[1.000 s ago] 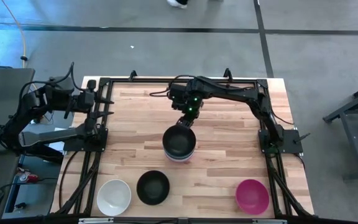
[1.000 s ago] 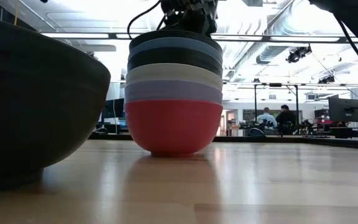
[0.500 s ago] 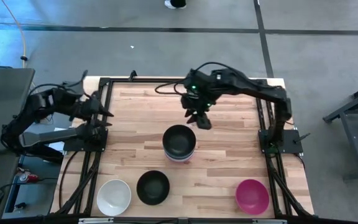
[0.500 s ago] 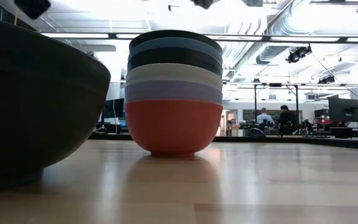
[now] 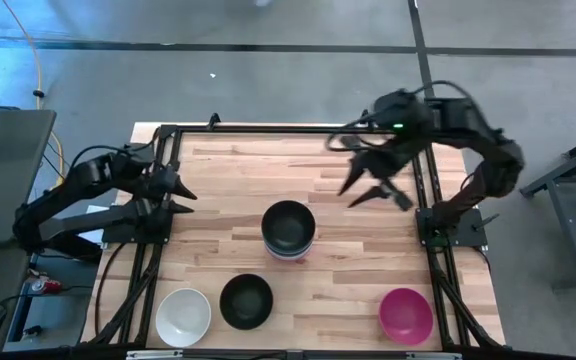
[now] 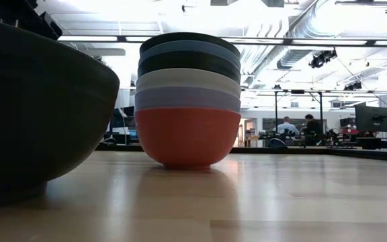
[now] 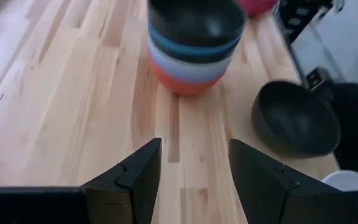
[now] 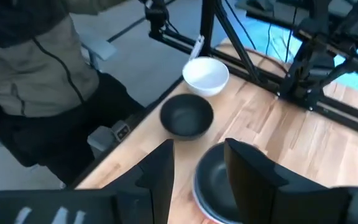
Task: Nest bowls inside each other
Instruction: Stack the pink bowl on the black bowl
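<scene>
1. The stack of bowls stands near the middle of the desk, a black bowl on top and a red one at the bottom. In the low view the rims sit level and close, one inside the next — black, blue, black, white, lavender, red.
2. Three bowls lie loose along the near edge, well apart from the stack: a white bowl, a black bowl just beside it, and a magenta bowl off toward the right corner. All three sit upright and hollow side up, so each can be taken by the rim.
3. The right gripper hangs above the desk near the right frame, clear of the stack, its fingers open and holding nothing. The left gripper waits at the left edge of the desk, fingers likewise spread and empty.
4. I judge the white and black bowls the left arm's easier reach, the magenta one the right's.
5. A black metal frame borders the desk on both sides — the arms must clear it. A person in an olive jacket sits beside the desk near the white bowl.
</scene>
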Controlling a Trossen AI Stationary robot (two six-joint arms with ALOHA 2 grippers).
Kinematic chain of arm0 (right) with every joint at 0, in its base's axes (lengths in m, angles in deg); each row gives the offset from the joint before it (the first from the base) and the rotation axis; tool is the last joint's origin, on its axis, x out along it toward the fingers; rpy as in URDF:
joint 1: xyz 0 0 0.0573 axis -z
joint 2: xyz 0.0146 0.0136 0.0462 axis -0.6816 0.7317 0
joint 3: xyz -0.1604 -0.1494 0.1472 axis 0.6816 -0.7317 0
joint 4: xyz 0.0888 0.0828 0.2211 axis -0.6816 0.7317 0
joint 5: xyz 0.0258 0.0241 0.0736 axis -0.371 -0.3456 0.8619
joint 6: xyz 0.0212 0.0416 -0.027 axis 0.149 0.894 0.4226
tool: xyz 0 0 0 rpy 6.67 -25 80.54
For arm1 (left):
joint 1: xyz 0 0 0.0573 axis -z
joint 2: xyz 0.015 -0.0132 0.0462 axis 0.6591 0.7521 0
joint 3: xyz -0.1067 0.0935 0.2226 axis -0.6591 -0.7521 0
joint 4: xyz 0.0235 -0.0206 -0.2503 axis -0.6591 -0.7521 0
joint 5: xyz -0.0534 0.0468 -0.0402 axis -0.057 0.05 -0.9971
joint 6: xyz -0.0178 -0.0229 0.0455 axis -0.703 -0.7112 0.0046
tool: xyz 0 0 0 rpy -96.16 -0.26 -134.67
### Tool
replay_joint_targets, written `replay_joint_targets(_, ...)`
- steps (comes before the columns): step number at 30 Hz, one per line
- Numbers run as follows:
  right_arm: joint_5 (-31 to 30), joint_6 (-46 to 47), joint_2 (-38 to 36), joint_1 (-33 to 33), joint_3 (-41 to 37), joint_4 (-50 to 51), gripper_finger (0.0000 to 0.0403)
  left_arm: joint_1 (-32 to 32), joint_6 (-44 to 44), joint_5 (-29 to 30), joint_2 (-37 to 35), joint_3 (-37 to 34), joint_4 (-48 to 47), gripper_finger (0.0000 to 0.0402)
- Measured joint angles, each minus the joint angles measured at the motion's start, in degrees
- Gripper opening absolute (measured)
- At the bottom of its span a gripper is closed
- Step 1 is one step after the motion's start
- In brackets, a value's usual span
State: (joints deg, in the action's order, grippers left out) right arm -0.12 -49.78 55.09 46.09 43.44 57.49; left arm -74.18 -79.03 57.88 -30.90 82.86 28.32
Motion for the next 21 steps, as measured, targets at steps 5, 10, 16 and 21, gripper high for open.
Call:
replay_joint_targets(5,-3.4,4.7,-5.8,-2.4,0.0,1.7,0.0133,0.0,-0.6,-0.5,-2.2,0.0,0.8,0.0174)
replay_joint_targets(10,-14.7,18.2,-9.2,-6.0,-1.1,5.3,0.0133,0.0,-1.9,-0.5,-4.6,0.0,0.8,0.0174)
replay_joint_targets(16,-22.0,33.6,-17.3,-12.2,-20.8,2.6,0.0133,0.0,-3.6,-0.2,-6.8,0.0,1.1,0.0174)
replay_joint_targets(21,-20.1,46.2,-26.0,-16.6,-41.2,-8.0,0.0133,0.0,-4.6,-0.2,-7.0,0.0,3.6,0.0174)
